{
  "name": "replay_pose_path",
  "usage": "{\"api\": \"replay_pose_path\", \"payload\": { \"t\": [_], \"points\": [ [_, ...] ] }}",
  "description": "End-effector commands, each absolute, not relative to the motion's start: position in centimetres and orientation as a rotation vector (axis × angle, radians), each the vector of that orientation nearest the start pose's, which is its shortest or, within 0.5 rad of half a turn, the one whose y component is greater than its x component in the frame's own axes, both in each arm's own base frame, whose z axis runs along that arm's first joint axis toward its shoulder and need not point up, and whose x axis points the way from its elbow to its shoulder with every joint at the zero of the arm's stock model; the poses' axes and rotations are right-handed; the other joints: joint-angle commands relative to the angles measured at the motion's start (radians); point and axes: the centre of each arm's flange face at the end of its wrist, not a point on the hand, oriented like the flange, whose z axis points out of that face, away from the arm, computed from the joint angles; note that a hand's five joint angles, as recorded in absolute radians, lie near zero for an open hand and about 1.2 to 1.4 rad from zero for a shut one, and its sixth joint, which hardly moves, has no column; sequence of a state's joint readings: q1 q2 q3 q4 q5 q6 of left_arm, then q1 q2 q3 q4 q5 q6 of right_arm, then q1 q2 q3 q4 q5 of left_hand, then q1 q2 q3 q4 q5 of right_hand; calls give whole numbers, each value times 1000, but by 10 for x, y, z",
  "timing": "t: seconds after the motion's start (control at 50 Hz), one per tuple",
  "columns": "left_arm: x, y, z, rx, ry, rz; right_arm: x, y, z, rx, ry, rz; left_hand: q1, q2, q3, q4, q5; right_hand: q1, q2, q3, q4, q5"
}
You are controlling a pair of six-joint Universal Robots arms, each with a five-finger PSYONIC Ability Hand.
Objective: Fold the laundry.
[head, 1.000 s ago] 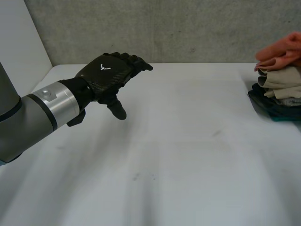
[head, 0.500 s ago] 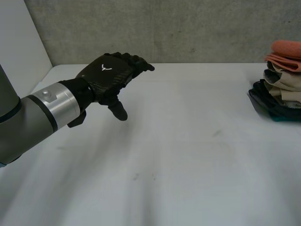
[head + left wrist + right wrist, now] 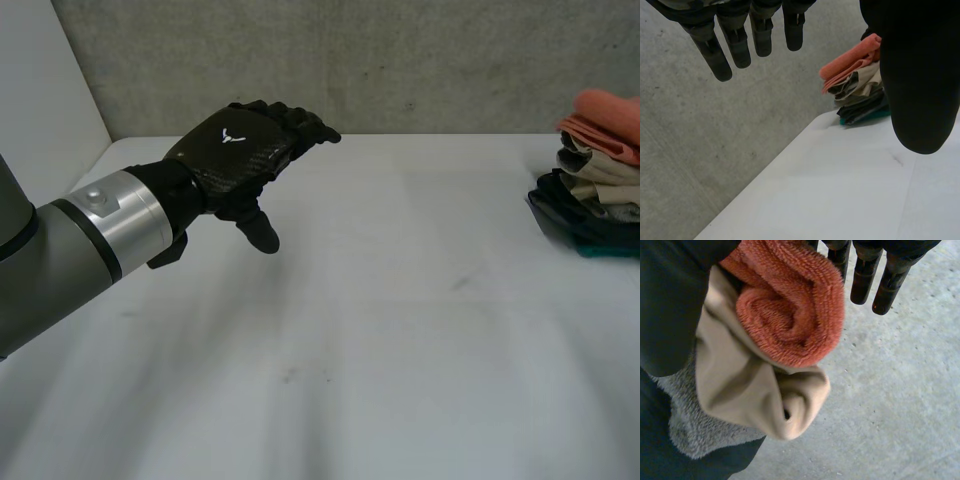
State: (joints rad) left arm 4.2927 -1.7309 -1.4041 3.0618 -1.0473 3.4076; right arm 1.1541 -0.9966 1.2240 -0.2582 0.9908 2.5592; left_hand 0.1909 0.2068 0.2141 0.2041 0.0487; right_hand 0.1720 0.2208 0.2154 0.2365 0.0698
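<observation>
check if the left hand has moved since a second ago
Yes, slightly: the left hand has shifted toward the laundry pile, its fingertips now reaching further along the far edge of the table.

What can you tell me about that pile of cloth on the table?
The pile is a stack of folded cloths at the far right of the table: an orange terry towel on top, beige cloth under it, then grey fleecy, dark and teal layers. The right hand is close over the top; it is open, not gripping.
</observation>
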Motion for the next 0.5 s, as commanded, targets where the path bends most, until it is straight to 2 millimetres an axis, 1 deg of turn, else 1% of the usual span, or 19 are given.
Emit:
{"api": "replay_pose_path", "payload": {
  "t": [0.02, 0.08, 0.1, 0.16, 0.18, 0.24, 0.26, 0.32, 0.34, 0.36, 0.4, 0.42, 0.44, 0.46, 0.48, 0.5],
  "points": [
    [-296, -220, 307, 1509, 2271, -2415, -14, -439, 240, -643, 2317, -2335, 23, 7, -1, 9, -10, 3, -46, -41, -62, -70],
    [-296, -220, 308, 1509, 2268, -2417, -24, -433, 245, -546, 2339, -2315, 23, 7, -1, 9, -10, 3, -46, -41, -62, -70],
    [-296, -220, 308, 1509, 2268, -2417, -32, -430, 245, -485, 2368, -2297, 23, 7, -1, 9, -10, 3, -46, -41, -62, -70],
    [-296, -220, 308, 1512, 2268, -2418, -48, -425, 243, -393, 2426, -2256, 23, 7, -1, 9, -10, 3, -46, -41, -62, -70],
    [-296, -219, 308, 1510, 2268, -2420, -59, -421, 244, -338, 2469, -2234, 23, 7, -1, 9, -10, 3, -46, -41, -62, -70],
    [-296, -219, 309, 1512, 2266, -2422, -84, -414, 246, -221, 2553, -2221, 23, 7, -1, 9, -10, 3, -46, -41, -62, -70],
    [-296, -219, 309, 1510, 2264, -2423, -103, -410, 254, -134, 2606, -2251, 23, 7, -1, 9, -10, 3, -46, -41, -62, -70],
    [-295, -218, 311, 1509, 2257, -2429, -131, -404, 275, -14, 2672, -2363, 23, 7, -1, 9, -10, 3, -46, -41, -62, -70],
    [-295, -217, 312, 1507, 2253, -2435, -142, -402, 291, 44, 2693, -2450, 23, 7, -1, 9, -10, 3, -46, -41, -62, -70],
    [-295, -217, 313, 1507, 2247, -2441, -147, -401, 298, 70, 2698, -2493, 23, 7, -1, 9, -10, 3, -46, -41, -62, -70],
    [-294, -216, 316, 1502, 2238, -2450, -152, -401, 313, 102, 2687, -2586, 23, 7, -1, 9, -10, 3, -46, -41, -62, -70],
    [-293, -215, 318, 1493, 2236, -2462, -153, -403, 326, 119, 2645, -2681, 20, 4, -4, 6, -13, 3, -46, -41, -62, -70],
    [-293, -216, 320, 1483, 2238, -2468, -149, -405, 332, 112, 2607, -2723, 20, 4, -4, 6, -13, 3, -46, -41, -62, -70],
    [-292, -216, 321, 1475, 2236, -2474, -141, -407, 340, 84, 2554, -2768, 23, 7, -1, 9, -10, 3, -46, -41, -62, -70],
    [-290, -216, 325, 1451, 2235, -2494, -113, -411, 358, -11, 2417, -2855, 23, 7, -1, 9, -10, 3, -46, -41, -62, -70],
    [-289, -215, 328, 1434, 2231, -2507, -93, -412, 368, -63, 2337, -2887, 23, 7, -1, 9, -10, 3, -46, -41, -62, -70]
  ]
}}
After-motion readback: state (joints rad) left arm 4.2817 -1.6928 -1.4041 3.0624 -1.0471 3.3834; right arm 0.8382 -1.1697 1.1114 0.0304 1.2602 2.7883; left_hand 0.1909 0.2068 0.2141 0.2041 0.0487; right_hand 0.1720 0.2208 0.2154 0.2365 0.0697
